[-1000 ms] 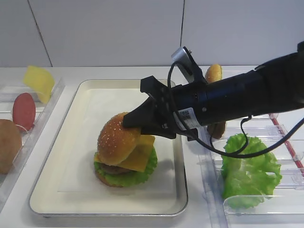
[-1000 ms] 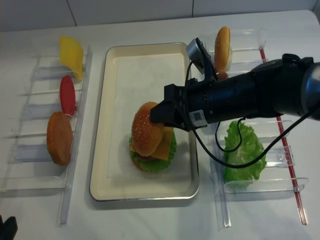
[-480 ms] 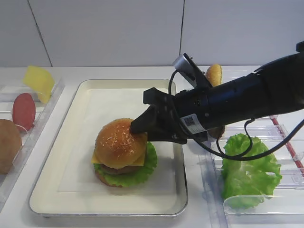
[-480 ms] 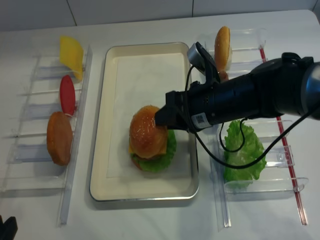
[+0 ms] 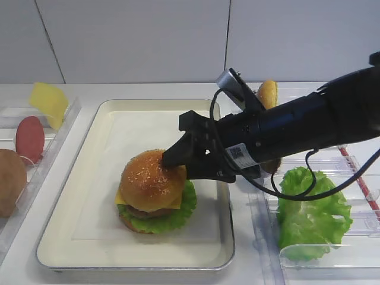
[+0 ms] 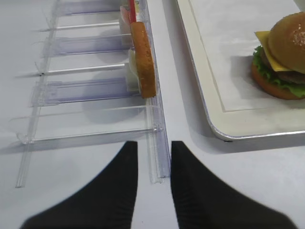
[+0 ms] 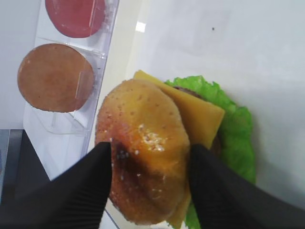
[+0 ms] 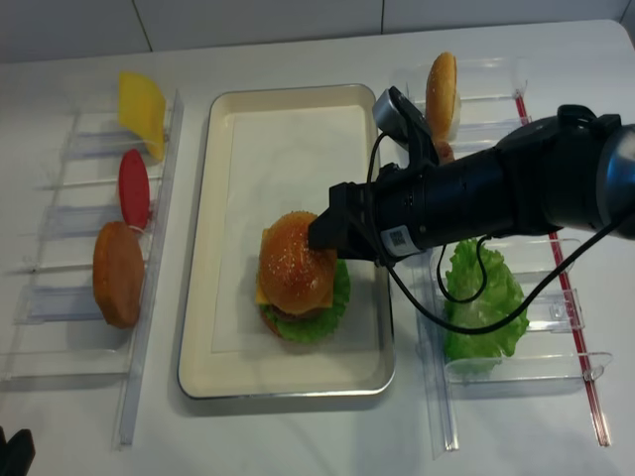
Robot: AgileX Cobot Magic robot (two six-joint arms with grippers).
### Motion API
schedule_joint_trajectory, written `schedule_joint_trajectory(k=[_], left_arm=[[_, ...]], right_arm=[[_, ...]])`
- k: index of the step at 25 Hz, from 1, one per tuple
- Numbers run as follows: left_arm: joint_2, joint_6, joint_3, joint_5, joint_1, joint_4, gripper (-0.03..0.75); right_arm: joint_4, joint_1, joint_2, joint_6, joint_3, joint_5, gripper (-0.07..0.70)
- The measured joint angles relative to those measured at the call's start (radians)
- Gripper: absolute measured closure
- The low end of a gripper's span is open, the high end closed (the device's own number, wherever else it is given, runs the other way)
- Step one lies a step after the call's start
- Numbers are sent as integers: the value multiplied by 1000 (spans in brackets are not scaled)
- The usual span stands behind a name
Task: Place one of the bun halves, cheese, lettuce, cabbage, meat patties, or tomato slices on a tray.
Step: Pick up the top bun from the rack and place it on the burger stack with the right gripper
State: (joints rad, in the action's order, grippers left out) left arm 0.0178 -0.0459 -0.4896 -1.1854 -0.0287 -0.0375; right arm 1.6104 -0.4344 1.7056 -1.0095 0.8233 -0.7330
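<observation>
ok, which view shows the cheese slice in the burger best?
Right wrist: the cheese shows a broad corner beside the top bun. The other views catch only a thin yellow edge.

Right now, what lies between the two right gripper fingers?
In the right wrist view, the top bun half on the stacked burger lies between the right gripper's fingers.

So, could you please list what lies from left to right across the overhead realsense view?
Bun half in the left rack → tray → stacked burger → right tool → lettuce.
</observation>
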Motion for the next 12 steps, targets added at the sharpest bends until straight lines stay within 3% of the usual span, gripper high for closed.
schedule_joint_trajectory(k=[12], left_arm=[[0,0,0,0,0,0,537]], right_arm=[[-61,0,-33,45,0,30,195]])
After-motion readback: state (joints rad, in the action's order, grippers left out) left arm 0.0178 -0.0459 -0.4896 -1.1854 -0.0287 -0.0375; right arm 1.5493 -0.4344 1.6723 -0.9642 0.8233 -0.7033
